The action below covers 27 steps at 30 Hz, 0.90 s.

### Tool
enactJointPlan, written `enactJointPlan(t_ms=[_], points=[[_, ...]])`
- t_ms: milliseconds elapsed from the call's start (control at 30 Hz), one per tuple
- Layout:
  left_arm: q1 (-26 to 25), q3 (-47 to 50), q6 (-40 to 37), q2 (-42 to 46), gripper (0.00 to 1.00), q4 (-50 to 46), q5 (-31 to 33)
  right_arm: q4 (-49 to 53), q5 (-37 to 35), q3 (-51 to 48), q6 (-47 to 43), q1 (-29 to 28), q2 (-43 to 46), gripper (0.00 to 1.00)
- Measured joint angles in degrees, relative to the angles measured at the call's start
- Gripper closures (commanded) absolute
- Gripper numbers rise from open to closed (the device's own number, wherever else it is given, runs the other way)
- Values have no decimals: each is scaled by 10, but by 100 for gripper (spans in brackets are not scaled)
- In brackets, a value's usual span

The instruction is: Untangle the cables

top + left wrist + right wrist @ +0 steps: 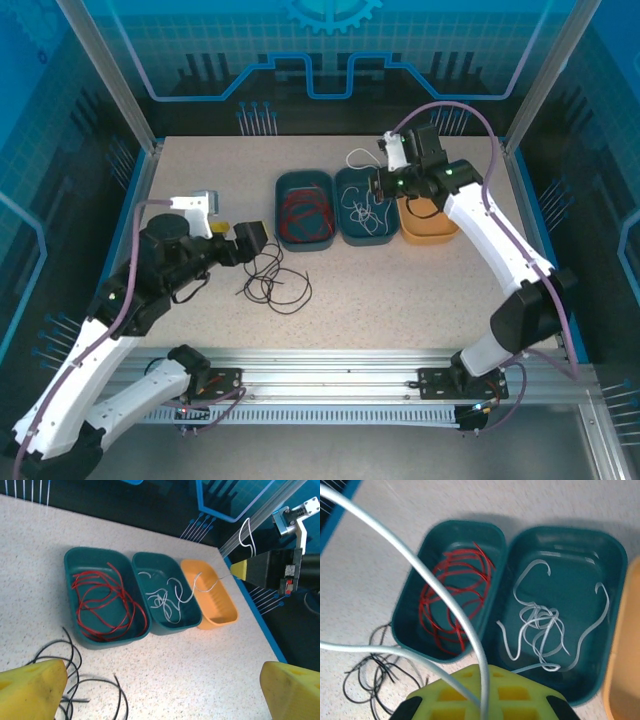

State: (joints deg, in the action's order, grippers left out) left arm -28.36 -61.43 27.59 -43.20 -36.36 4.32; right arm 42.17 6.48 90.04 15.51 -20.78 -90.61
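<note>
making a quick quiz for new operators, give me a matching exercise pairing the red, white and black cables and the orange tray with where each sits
1. red cables
2. white cables
3. black cables
4. orange tray

A. loose on the table
B. right end of the tray row
C. in the middle teal tray
D. in the left teal tray

Pairs: 1-D, 2-C, 3-A, 4-B

Desk [400, 290]: speckled beige top in my overhead view; blue trim [138, 195] along its side edges.
Back wall [330, 40]: translucent blue panel; I read a gear motif and circuit-style lines on it.
Side walls [40, 150]: similar blue panels, darker.
Frame posts [108, 75]: bare aluminium, rising at the desk's far corners.
Near rail [330, 362]: aluminium extrusion across the desk's near edge.
Light: even and diffuse, with faint shadows on my feeds.
</note>
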Motion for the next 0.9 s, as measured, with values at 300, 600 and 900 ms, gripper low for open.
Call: enactJointPlan(t_ms=[300,600,900], points=[[0,14,24,-42,1,-25,0,120,5,82,-19,25,-117,100],[0,35,40,-56,1,-24,-1,150,23,170,-29,29,-252,96],[0,50,47,-59,1,-20,-11,166,32,290,-22,30,-382,82]])
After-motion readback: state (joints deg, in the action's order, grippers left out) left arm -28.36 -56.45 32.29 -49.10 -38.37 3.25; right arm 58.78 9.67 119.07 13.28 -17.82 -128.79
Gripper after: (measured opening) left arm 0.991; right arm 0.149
